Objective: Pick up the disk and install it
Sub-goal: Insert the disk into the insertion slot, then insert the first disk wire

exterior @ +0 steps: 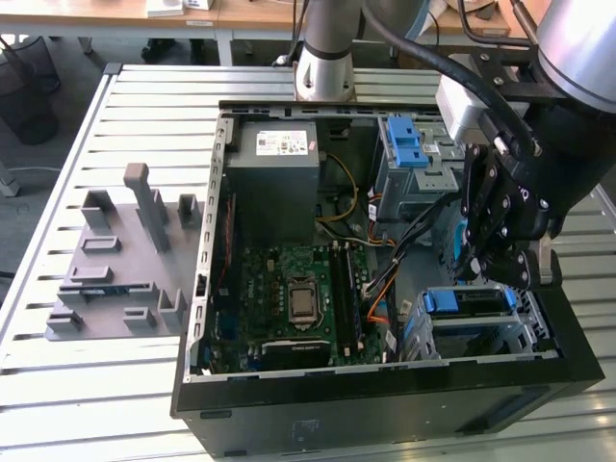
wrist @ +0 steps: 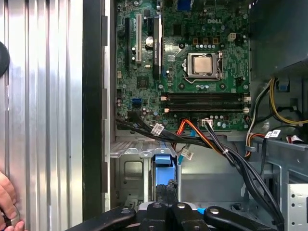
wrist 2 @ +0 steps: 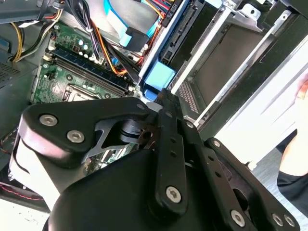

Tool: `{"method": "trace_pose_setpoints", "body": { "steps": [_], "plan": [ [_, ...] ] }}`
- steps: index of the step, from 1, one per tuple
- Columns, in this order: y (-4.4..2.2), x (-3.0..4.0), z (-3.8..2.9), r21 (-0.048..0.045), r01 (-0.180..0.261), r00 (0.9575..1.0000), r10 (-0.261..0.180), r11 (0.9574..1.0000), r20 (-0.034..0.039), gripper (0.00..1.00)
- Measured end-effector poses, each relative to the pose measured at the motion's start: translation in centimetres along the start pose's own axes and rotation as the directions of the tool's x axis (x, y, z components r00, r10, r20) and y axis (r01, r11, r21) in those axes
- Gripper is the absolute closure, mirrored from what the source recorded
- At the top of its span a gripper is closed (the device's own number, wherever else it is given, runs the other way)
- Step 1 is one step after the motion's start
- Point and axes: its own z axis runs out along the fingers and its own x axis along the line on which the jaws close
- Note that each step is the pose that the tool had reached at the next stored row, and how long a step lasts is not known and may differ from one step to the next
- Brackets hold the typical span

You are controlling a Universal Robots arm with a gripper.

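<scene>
Beside first wrist view's claw (wrist: 166,211): a hand (wrist: 7,202).

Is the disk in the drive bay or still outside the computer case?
In. The disk, with its blue bracket, sits in the bay inside the case, the gripper directly above it.

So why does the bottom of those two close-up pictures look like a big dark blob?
In both wrist views the gripper sits right against the lens, so its black links loom large, dim and soft-edged; in the second wrist view a washed-out white glare covers the tabletop beside the case; the exterior view is evenly lit, with the computer case in plain sight.
</scene>
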Motion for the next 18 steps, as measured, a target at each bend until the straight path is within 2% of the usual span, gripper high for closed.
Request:
{"method": "trace_pose_setpoints", "body": {
  "steps": [10, 18],
  "plan": [
    [-0.02, 0.01, 1.09, 0.0, 0.0, 1.0, 0.0, 1.0, 0.0002, 0.89],
    [-0.02, 0.01, 1.19, 0.0, 0.0, 1.0, 0.0, 1.0, 0.0002, 0.89]
  ]
}}
